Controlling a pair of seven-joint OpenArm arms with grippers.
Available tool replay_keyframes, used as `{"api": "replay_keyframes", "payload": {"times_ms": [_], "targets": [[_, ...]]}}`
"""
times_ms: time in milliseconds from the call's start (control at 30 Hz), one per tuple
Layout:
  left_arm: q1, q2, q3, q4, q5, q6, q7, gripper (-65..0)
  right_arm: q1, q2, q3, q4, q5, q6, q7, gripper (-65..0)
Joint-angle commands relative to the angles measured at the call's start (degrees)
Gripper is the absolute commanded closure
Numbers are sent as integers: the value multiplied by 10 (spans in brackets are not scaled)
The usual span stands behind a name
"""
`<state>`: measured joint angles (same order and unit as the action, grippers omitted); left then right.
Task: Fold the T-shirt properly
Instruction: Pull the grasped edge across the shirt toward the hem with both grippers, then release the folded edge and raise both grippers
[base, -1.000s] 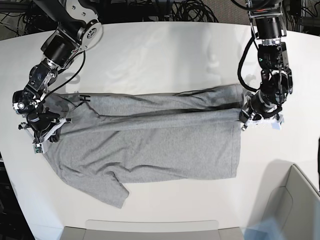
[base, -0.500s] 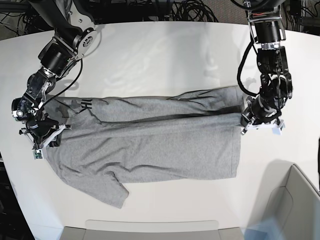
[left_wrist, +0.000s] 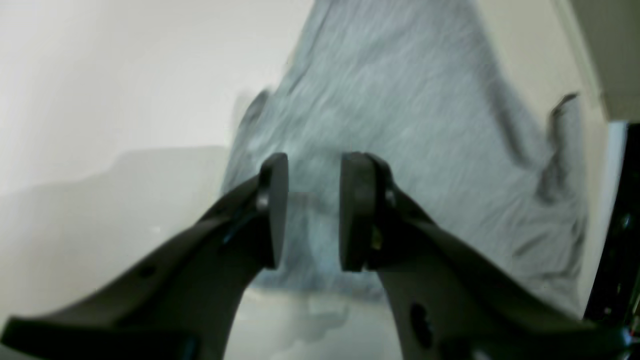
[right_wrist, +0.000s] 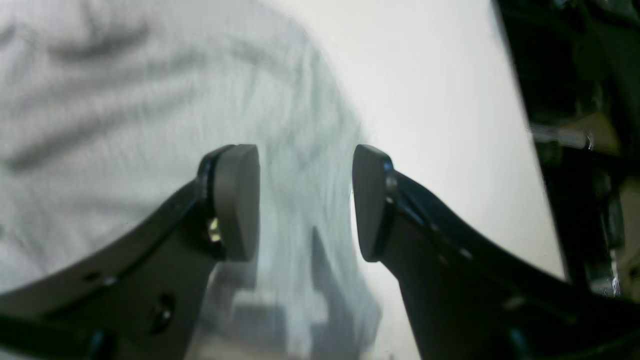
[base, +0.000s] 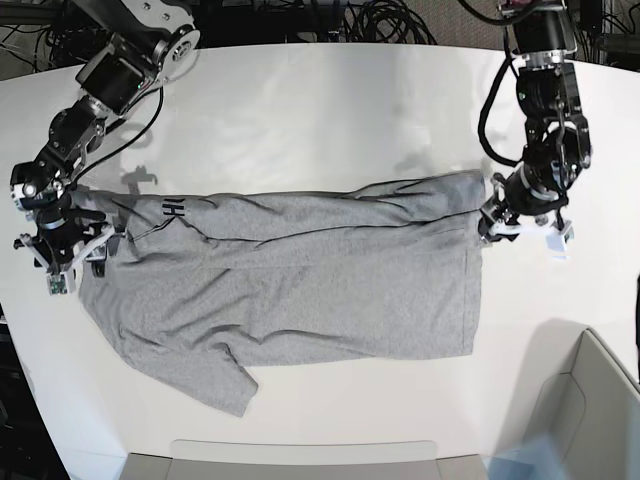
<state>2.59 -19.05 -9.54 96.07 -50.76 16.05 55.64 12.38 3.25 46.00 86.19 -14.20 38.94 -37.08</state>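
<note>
Fingers (right_wrist: 235, 200) spread on both arms; only base view shows the T-shirt (base: 300, 290) lettering.

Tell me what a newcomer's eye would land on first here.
The heather-grey T-shirt sprawls across the white table, its far long edge folded over toward the middle, with black lettering showing at its left end. At either end a pincer hangs open: the right pincer and the left pincer.
</note>
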Motion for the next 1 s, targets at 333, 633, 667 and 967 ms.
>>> {"api": "replay_keyframes", "payload": {"times_ms": [333,633,667,967], "targets": [[37,-3,55,47,-3,-7,0,-190,-92,8,-1,-15,91,-4,13,-161],[-25,-6,150,-92,-1,-7,-29,-152,-36,24,-5,-73,54,-5,14,-109],[-29,-7,157,-115,-1,-7,-34,-149,-31,28,-5,-91,45,-5,14,-103],[-4,-61,130,-179,-1,-7,-54,-136,-14,97,9,-183,23,-7,14,-89]]}}
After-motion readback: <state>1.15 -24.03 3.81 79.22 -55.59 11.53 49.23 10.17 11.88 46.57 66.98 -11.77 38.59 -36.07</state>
